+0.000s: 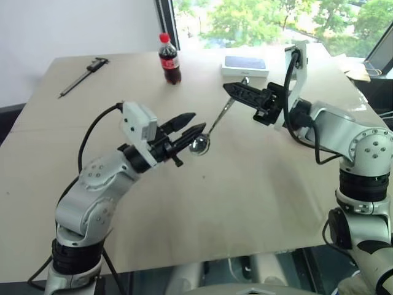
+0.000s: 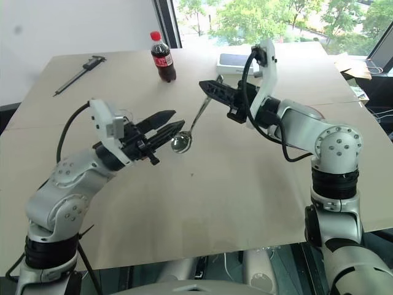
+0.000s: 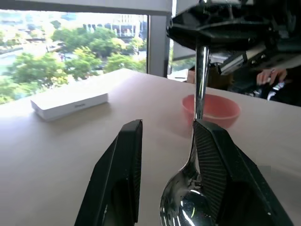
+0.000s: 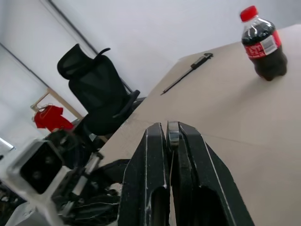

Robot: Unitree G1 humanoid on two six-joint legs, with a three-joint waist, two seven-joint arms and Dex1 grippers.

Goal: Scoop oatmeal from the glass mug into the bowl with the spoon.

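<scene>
Mid-handover, by the look of it, with no scooping begun. Right gripper (image 1: 231, 90) clamped on the thin handle of the spoon (image 1: 212, 128), held in the air above the desk (image 1: 245, 196); handle seen pinched between the closed fingers in the right wrist view. Spoon slanting down from that gripper, its shiny oval bowl hanging just beyond one finger of the left gripper (image 1: 194, 125), partly hidden behind it. Left gripper parted, fingers apart with the spoon's bowl outside the gap, not clamping it. Salmon-pink bowl (image 3: 211, 108) resting on the desk beyond the left gripper, apparently empty as far as visible. Cola bottle (image 1: 169, 59) and white box (image 1: 245, 66) well beyond both grippers. Still left, judging from this: settling the spoon in one gripper, reaching the mug, scooping, tipping oatmeal into the bowl.
</scene>
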